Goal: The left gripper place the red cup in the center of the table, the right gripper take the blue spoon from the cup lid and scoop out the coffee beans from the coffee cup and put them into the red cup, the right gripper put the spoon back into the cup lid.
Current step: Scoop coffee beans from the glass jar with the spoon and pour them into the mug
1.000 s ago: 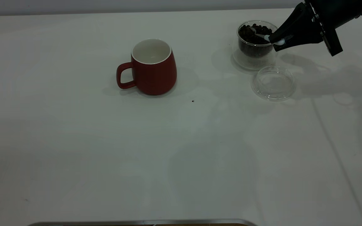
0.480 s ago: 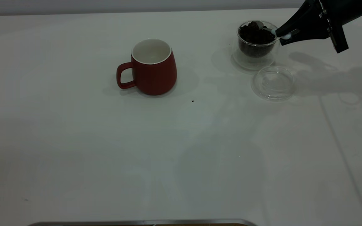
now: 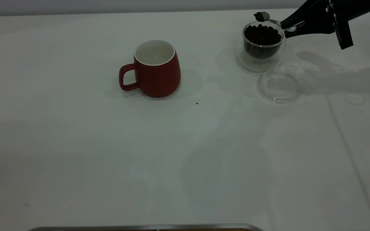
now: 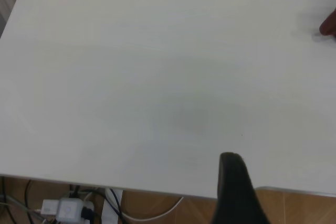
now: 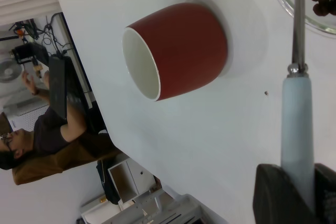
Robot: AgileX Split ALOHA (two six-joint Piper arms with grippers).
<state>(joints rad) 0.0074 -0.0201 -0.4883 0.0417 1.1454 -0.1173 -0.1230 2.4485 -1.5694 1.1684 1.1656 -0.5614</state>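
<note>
Under the right gripper (image 3: 288, 26) lies the big white worktop (image 3: 108, 154), flat and smooth with a tiny dark speck (image 3: 197, 103) on it. Far off to the side of the gripper stands the red cup (image 3: 155, 68), round and fat at the bottom, dull red outside and white inside. It sits near the middle of the worktop, so that job looks done. No beans show inside it yet.

Right below the gripper's tip is the coffee cup (image 3: 263, 45), small, round and made of clear glass. It is full of coffee beans (image 3: 263, 33), dark and shiny. Close by it, toward the front of the worktop, lies the cup lid (image 3: 279, 84), a flat clear glass dish with nothing in it.

The right gripper is black and pointy. It pinches the pale blue handle of the blue spoon (image 3: 273, 21). The shiny metal bowl of the spoon sticks out past the gripper, just above the far rim of the coffee cup, with a few beans in it.

I think the scoop is made. What is left is to carry the beans to the red cup, tip them in, and lay the spoon back in the lid.

The left gripper (image 4: 233, 192) waits at the worktop's edge, far from everything. I cannot tell if it is spread or pressed together.
</note>
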